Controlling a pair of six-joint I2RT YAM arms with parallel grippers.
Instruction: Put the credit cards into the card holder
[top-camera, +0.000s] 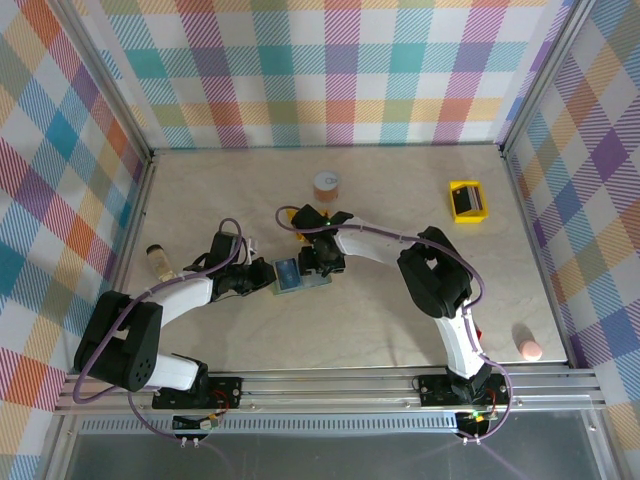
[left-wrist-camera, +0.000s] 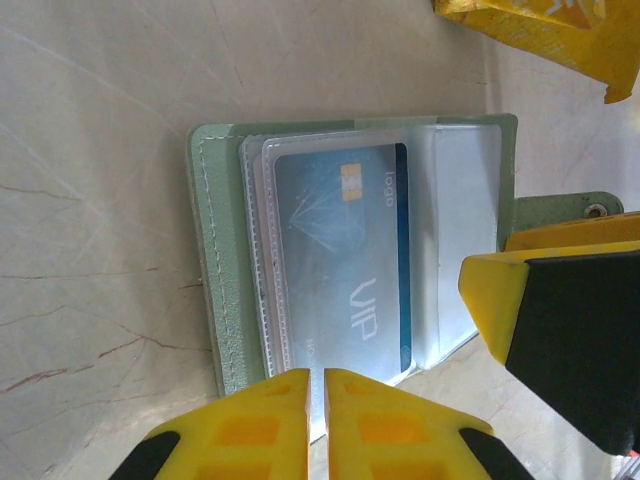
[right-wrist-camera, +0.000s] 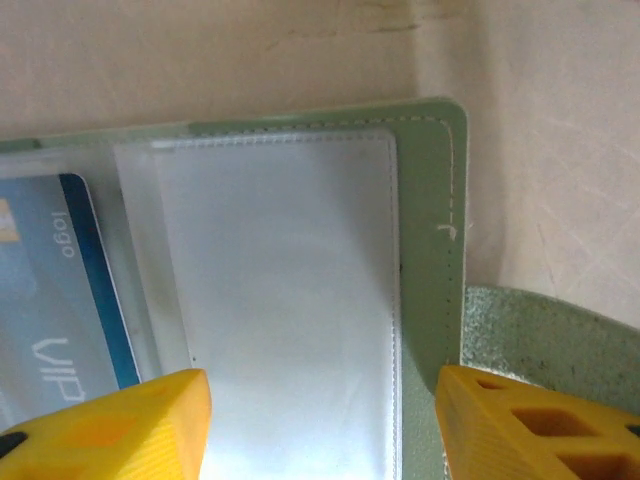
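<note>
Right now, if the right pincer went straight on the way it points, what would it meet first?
Probably the empty clear sleeve of the open card holder; the right pincer stands open over it, beside the blue card. Depth is unclear.

The card holder (top-camera: 293, 275) lies open on the tabletop (top-camera: 350, 330), with one card (left-wrist-camera: 340, 270) in its sleeves. The left gripper (top-camera: 262, 278) is at its left edge, and the right gripper (top-camera: 322, 262) is over its right side. Behind them stands a cup (top-camera: 327, 183). Far to the right lies a tray (top-camera: 467, 200).
</note>
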